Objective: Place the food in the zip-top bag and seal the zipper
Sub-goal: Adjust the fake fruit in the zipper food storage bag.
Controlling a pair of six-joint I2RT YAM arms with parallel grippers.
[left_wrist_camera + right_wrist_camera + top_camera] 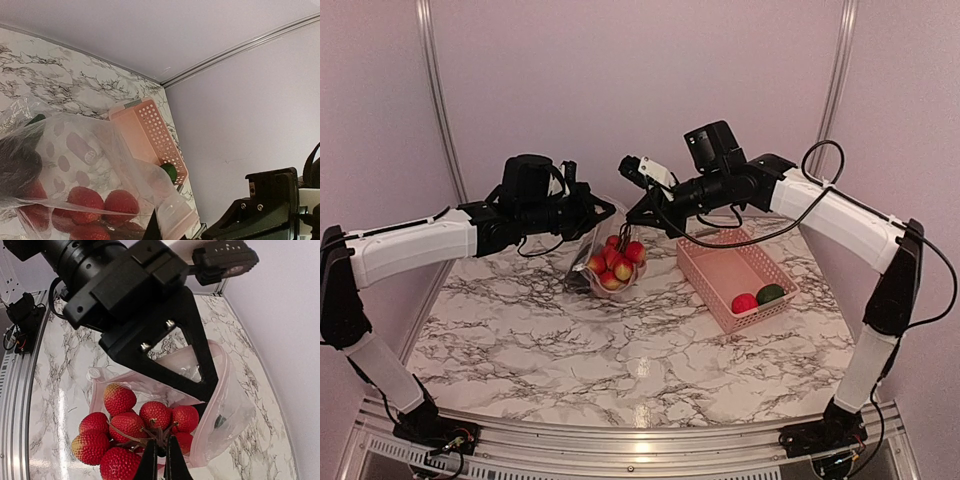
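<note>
My left gripper [605,212] is shut on the rim of the clear zip-top bag [588,272] and holds its mouth up and open; in the right wrist view its black fingers [202,375] pinch the bag's edge [225,405]. The zipper strip [181,216] shows beside my left finger [151,231]. My right gripper [160,460] is shut on the stem of a bunch of red-yellow fruits [125,425], which hangs at the bag's mouth [616,262]. The fruits show through the film [85,197]. A dark piece [15,167] lies in the bag.
The pink slatted basket [720,262] stands to the right of the bag, with a red piece [744,302] and a green piece [770,293] in its near end. It also shows in the left wrist view [145,130]. Walls close in behind and at the right.
</note>
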